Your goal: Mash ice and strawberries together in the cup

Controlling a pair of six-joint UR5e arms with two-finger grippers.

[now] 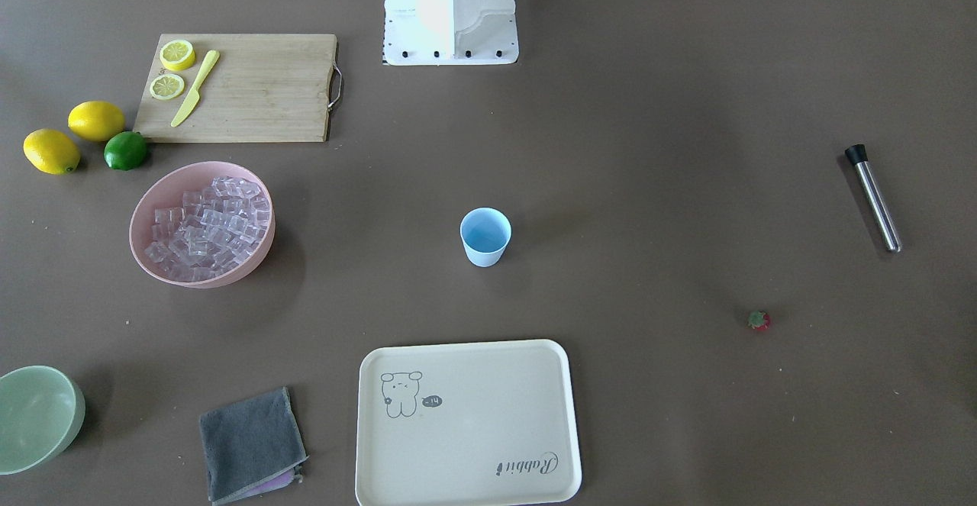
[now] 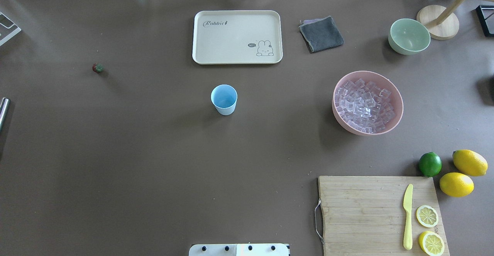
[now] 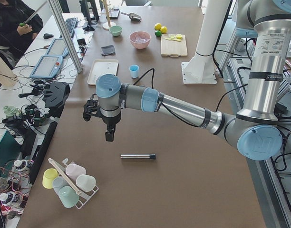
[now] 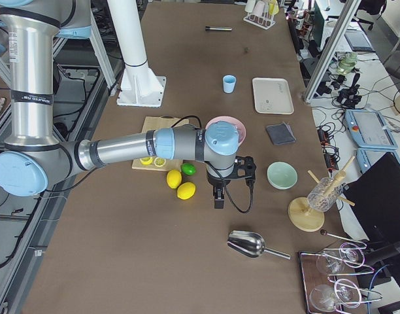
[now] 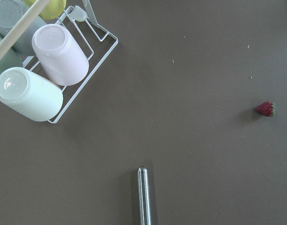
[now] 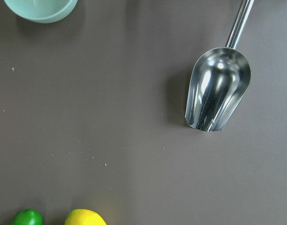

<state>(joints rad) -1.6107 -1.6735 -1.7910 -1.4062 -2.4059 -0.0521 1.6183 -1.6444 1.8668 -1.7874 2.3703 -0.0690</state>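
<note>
Brown worktop [image 2: 154, 151] holds your small light-blue plastic cup [image 2: 224, 99] in its middle. It looks light and tippy, so pinch its rim. You cannot tell if the left gripper [image 3: 109, 137] or right gripper [image 4: 218, 199] jaws are open.

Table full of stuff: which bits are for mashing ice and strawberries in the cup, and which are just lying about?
For the job: cup, ice, the pink bowl holding it, strawberry; probably the steel rod and scoop.
Lying about: tray, cloth, green bowl, lemons, lime, board, knife, lemon slices, spare cups.
</note>
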